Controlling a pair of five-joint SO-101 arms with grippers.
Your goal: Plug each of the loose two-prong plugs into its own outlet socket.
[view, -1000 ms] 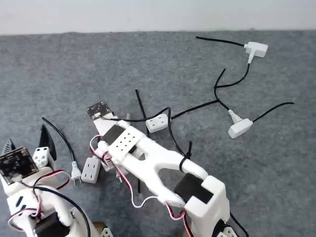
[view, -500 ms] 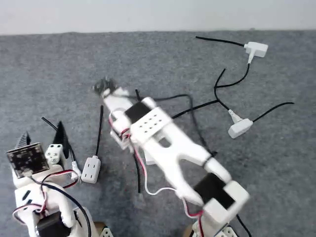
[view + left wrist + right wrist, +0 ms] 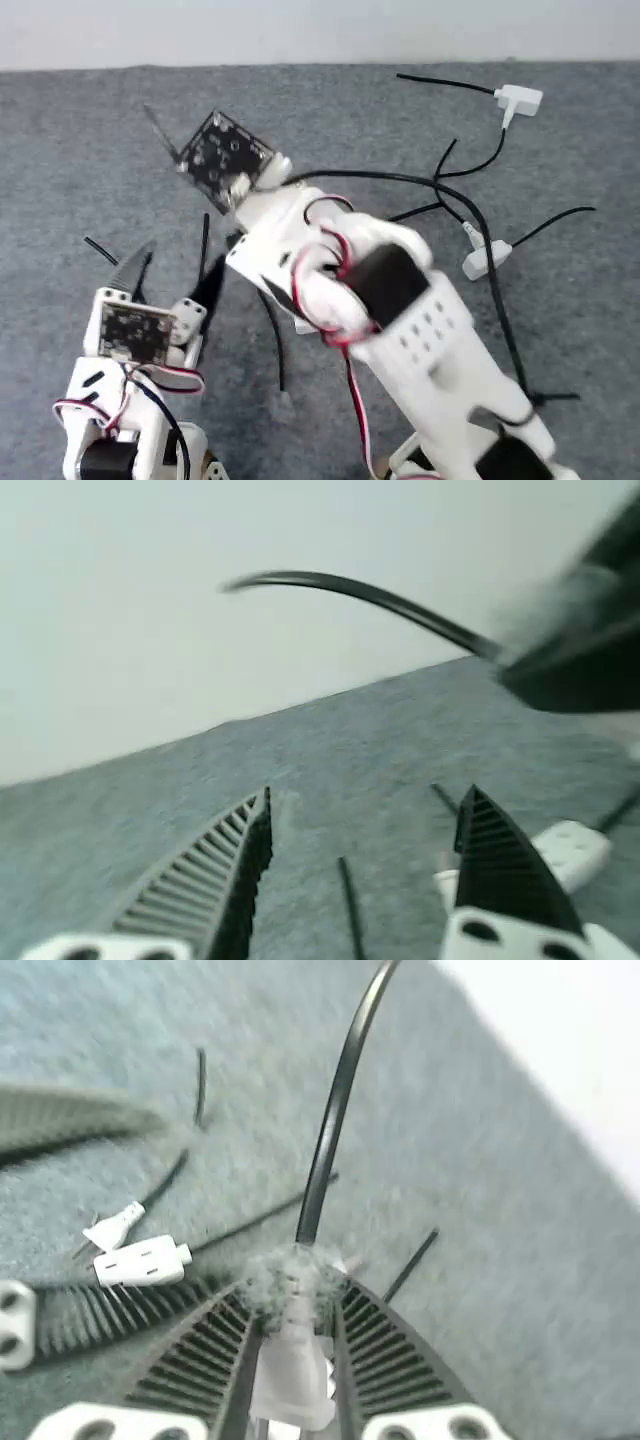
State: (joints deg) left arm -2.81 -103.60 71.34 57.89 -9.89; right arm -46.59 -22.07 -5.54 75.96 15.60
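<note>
Two arms stand at the near edge of the grey table [image 3: 90,150]. The right arm [image 3: 430,330] is the landmark: a long white diagonal across the middle of the high view. Its base is at the near edge, its elbow is bent, and its wrist with a bare circuit board [image 3: 222,158] is at the far end of the reach.

The right pincer [image 3: 295,1300] is clamped on a held plug [image 3: 290,1380], which is white. Both ribbed fingers press the plug's body from either side, and its black cord [image 3: 335,1110] runs straight out past the fingertips. In the high view a black cord arcs off the right arm's wrist and drops along the arm's right side toward its base.

Left of the right arm, the left arm [image 3: 110,420] is folded upright over its base. The left pincer [image 3: 367,810] points toward the far side of the table, its fingers spread wide with nothing between them.

Under the right arm's wrist, a white outlet socket [image 3: 140,1260] lies flat on the table. A small loose plug [image 3: 112,1228] lies just beside it; whether the two touch cannot be told.

Right of the right arm lie two more white plugs on black cords. The flat plug [image 3: 520,98] is well apart at the far corner, and the nearer plug [image 3: 487,258] is close beside the arm's cord.
</note>
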